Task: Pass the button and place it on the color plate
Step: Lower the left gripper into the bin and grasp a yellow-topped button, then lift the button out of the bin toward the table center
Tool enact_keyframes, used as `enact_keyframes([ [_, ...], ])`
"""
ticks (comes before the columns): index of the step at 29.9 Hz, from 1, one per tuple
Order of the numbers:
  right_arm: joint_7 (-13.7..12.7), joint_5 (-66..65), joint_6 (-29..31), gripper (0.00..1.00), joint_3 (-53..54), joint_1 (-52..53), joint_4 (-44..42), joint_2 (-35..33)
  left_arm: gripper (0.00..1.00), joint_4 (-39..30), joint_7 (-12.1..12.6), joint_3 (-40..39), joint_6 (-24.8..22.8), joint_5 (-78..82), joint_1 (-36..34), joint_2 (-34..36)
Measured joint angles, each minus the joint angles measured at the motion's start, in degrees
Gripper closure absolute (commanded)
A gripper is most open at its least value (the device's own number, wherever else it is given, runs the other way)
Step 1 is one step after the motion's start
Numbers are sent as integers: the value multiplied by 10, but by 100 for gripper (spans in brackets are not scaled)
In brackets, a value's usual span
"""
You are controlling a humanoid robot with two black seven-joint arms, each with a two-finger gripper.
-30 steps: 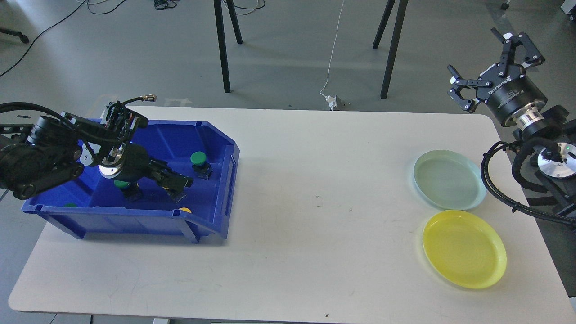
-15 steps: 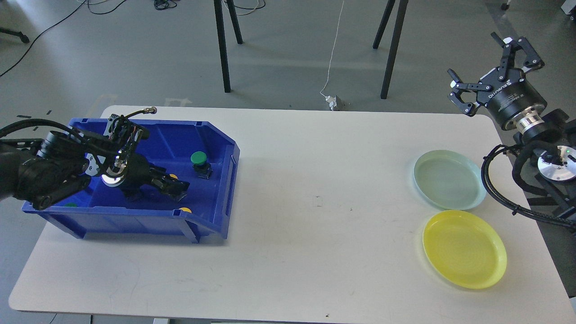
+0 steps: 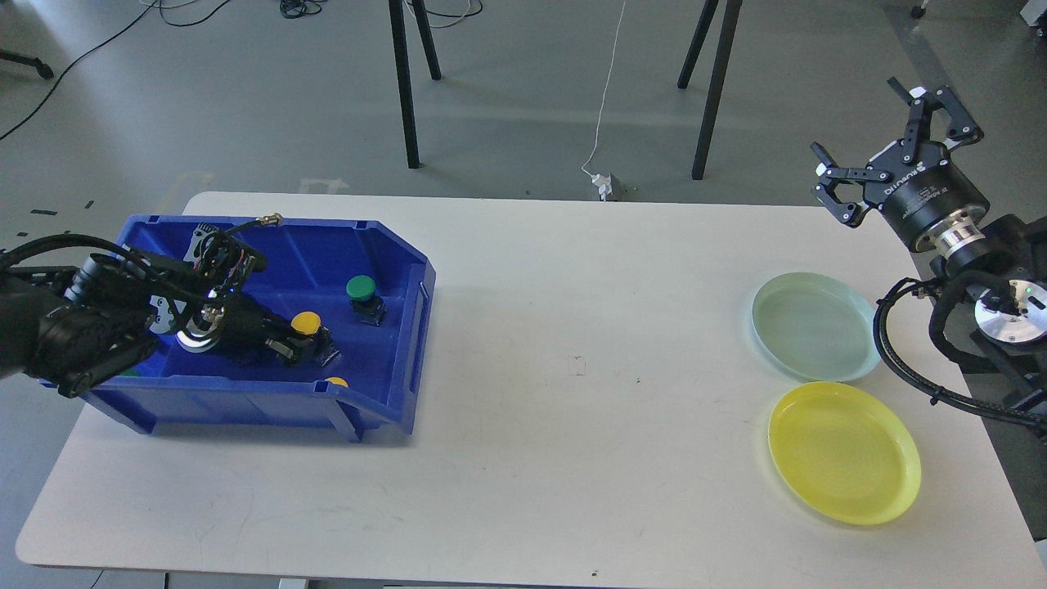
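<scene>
The white bench [image 3: 523, 409] carried everything, with a blue bin [image 3: 393, 270] at its left end and two plates at its right. Inside the bin, the left hand [image 3: 307, 348] lay low over the floor, its dark fingers around a yellow button [image 3: 306, 322], though whether they actually gripped it I cannot tell. The right hand [image 3: 879, 135] hung above the bench's far right corner, well apart from any object, its fingers spread wide and holding nothing. Below it the pale green plate [image 3: 816, 327] sat just behind the yellow plate [image 3: 844, 452], the two rims almost touching. A green button [image 3: 361, 288] stood upright on its black base near the bin's right wall, and the edge of another yellow button [image 3: 335, 382] showed by the bin's front wall.
</scene>
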Motion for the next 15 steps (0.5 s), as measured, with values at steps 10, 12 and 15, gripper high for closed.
enact_keyframes([
  [10,0,1,0,1,2,-6,0,0,97,-165,0,-100,-16,-6,-53,139],
  [12,0,1,0,1,2,-7,2,0,97,-203,0,-129,-34,-6,-62,168],
  [15,0,1,0,1,1,-7,18,-1,97,-259,0,-191,-64,-14,-70,209],
])
